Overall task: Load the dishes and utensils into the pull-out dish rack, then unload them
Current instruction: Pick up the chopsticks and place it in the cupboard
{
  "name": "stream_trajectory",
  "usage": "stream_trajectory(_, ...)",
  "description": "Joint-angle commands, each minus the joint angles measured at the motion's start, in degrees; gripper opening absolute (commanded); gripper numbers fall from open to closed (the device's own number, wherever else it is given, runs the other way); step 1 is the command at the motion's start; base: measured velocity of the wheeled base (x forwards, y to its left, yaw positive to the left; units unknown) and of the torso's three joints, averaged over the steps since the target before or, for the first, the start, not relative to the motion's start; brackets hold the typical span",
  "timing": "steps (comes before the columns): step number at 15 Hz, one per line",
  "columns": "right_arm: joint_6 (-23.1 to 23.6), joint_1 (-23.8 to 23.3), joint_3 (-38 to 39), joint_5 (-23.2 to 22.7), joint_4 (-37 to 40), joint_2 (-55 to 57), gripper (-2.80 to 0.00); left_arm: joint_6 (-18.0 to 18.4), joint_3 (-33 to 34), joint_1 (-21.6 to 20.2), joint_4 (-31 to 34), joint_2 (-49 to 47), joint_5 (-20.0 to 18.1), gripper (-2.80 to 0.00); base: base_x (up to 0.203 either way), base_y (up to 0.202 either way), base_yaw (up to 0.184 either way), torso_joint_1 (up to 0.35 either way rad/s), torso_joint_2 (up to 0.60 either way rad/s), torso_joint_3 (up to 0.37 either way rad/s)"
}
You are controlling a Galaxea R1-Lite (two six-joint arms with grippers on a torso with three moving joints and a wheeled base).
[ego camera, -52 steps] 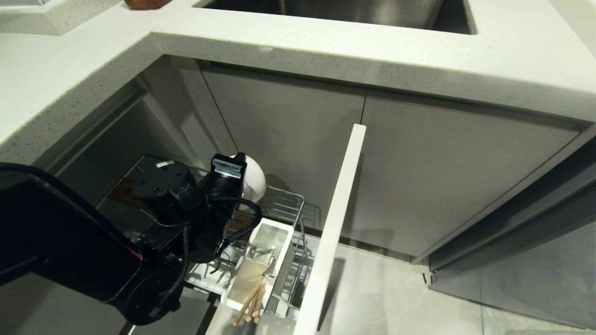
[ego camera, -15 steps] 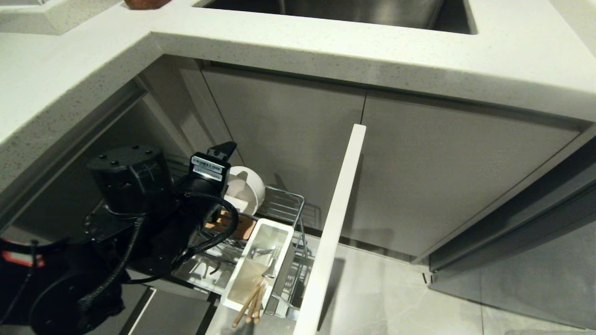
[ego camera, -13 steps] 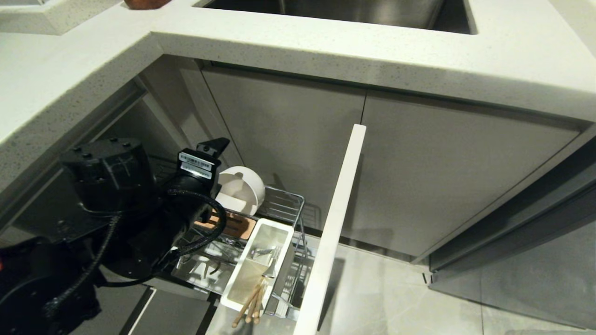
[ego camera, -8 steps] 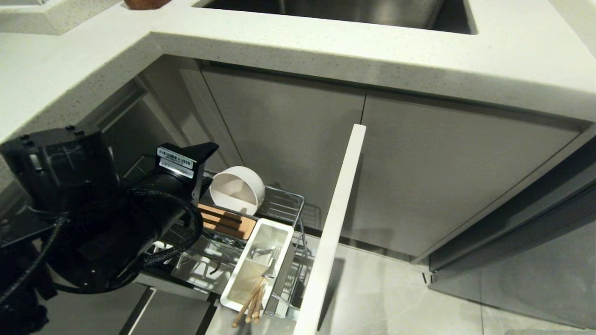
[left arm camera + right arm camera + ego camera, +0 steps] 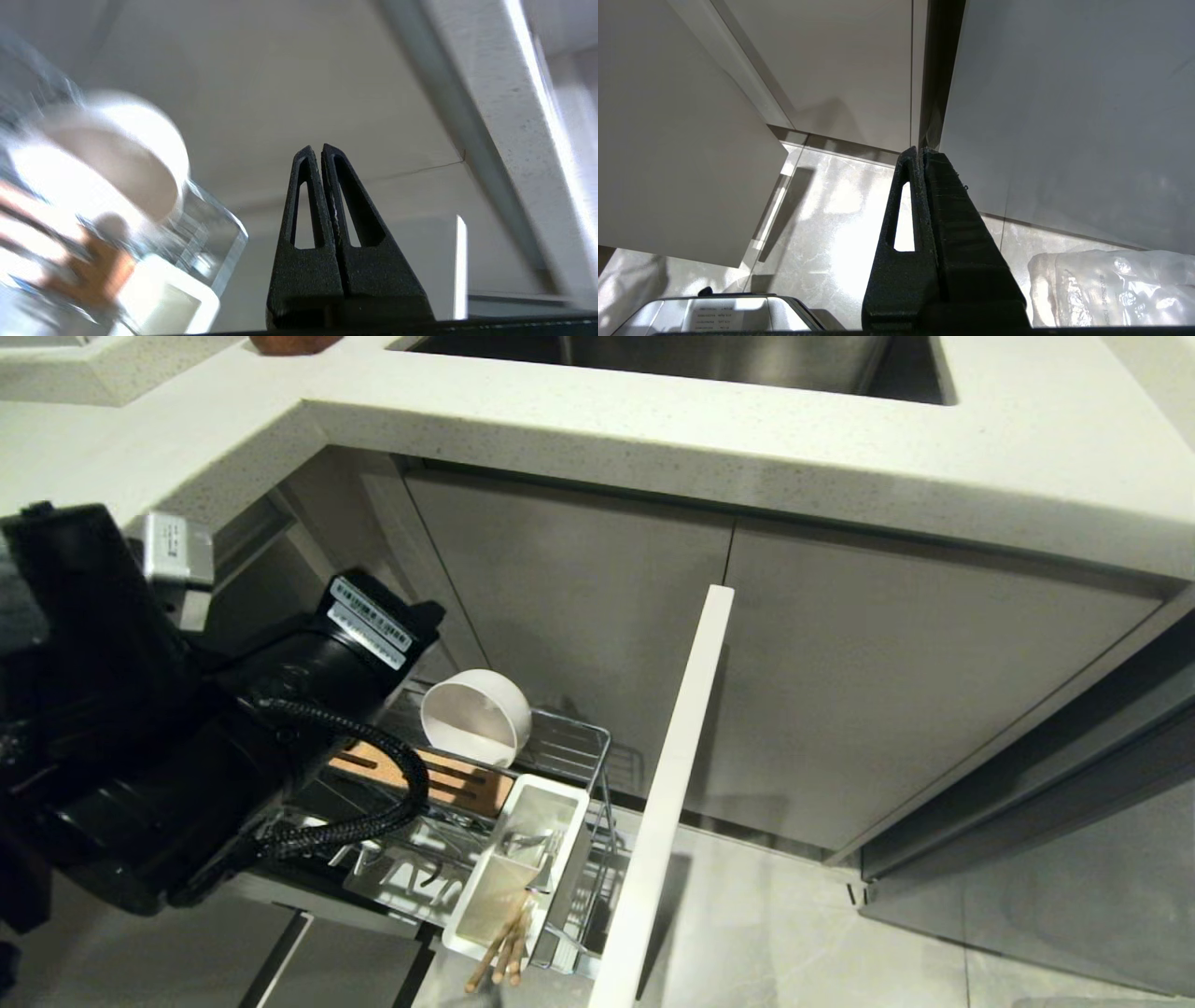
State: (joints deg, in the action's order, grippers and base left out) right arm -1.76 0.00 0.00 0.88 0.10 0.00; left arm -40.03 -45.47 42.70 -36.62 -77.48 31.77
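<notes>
Below the bench, pull-out dish rack drawn open, cream-white bowl propped on its side against the slotted wooden strip. Chopsticks and spoon standing in the white utensil caddy. No pink plate in view. Left gripper raised clear of the rack, beside the bowl, jaws pressed together and holding nothing. Right gripper parked low over the floor, jaws together. Likely between items: bowl set, plate probably next. Calls for reopening the jaws, finding the plate, and sliding it on edge into a free slot without knocking the bowl.
</notes>
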Motion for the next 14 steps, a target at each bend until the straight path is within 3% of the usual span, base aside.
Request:
stream_trajectory(1,0.0,0.1,0.1,0.0,0.0,0.0,-2.8,4.9,-1.8,0.4,-0.1,0.0,1.8,-2.8,0.0,0.0,0.0,0.0,0.0,0.0)
stream_trajectory(4,0.0,0.1,0.1,0.0,0.0,0.0,-2.8,13.6,-8.1,-0.2,4.7,1.0,7.1,-2.8,0.0,0.0,0.0,0.0,0.0,0.0)
stream_trajectory(7,0.0,0.0,0.1,0.0,0.0,0.0,-2.8,22.7,-19.1,-2.4,20.4,3.6,12.6,-2.8,0.0,0.0,0.0,0.0,0.0,0.0)
stream_trajectory(10,0.0,0.1,0.1,0.0,0.0,0.1,-2.8,29.3,-23.5,-10.9,29.9,6.1,13.9,-2.8,0.0,0.0,0.0,0.0,0.0,0.0)
stream_trajectory(14,0.0,0.0,0.2,0.0,0.0,0.0,-2.8,31.1,-35.6,-19.0,40.4,6.7,15.5,-2.8,0.0,0.0,0.0,0.0,0.0,0.0)
